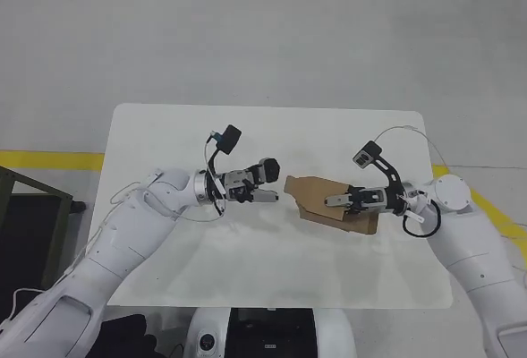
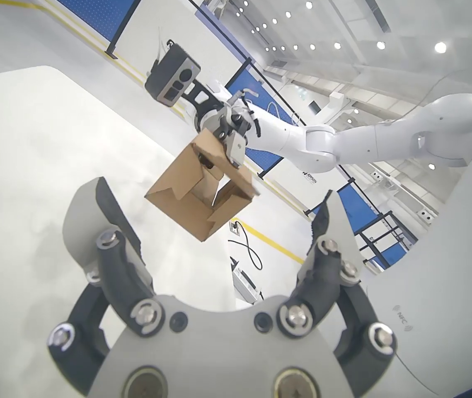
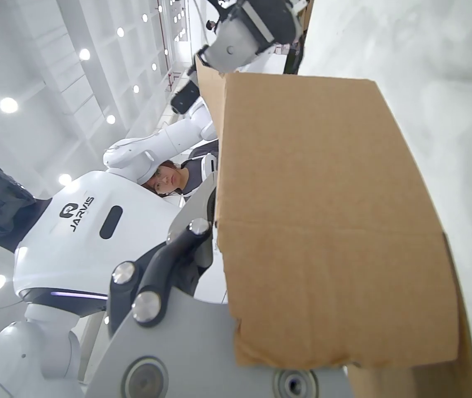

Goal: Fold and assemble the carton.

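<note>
In the top view the carton (image 1: 315, 193) is just right of the frame's centre, over the white table (image 1: 156, 134). The right claw (image 1: 345, 200) is clamped on the end of it nearer the right edge. The left wrist view shows the carton opened into a hollow sleeve with loose end flaps, raised off the tabletop. The left claw (image 1: 270, 183) is at centre frame, near the carton's other end but apart from it, with its fingers (image 2: 113, 225) spread wide and holding nothing.
</note>
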### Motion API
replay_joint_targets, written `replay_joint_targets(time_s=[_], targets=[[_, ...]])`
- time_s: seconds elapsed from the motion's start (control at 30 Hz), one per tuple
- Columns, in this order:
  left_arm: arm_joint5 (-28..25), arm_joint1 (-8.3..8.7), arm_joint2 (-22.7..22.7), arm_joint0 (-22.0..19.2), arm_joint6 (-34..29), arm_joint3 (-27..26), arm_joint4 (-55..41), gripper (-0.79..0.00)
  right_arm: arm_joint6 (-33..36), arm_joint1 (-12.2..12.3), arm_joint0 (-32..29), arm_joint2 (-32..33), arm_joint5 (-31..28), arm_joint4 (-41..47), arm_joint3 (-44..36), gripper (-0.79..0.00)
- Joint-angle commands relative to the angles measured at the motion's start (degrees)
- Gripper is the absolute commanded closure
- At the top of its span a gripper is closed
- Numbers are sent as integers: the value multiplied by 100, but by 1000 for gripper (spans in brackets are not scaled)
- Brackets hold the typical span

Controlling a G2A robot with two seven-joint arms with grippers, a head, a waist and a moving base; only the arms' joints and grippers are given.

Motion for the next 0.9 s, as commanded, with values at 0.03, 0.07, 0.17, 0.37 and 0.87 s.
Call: replay_joint_targets(time_s=[0.03, 0.07, 0.17, 0.37, 0.87], targets=[[342, 77, -143, 84, -266, -266, -183, -785, -39, -10, 15, -50, -39, -169, 9, 0], [514, 94, -143, 107, -404, -350, -276, -785, -58, -16, 21, -66, -58, -208, -4, 0], [1010, 124, -116, 87, -807, -471, -479, -785, -151, -26, 38, -106, -84, -389, -81, 0], [1465, 103, -26, -67, -1100, -429, -440, -785, -232, -17, -12, -81, -1, -507, -247, 0], [1809, 11, 171, -127, -1118, -128, -287, -785, -229, 24, -198, 64, 39, -548, -731, 0]])
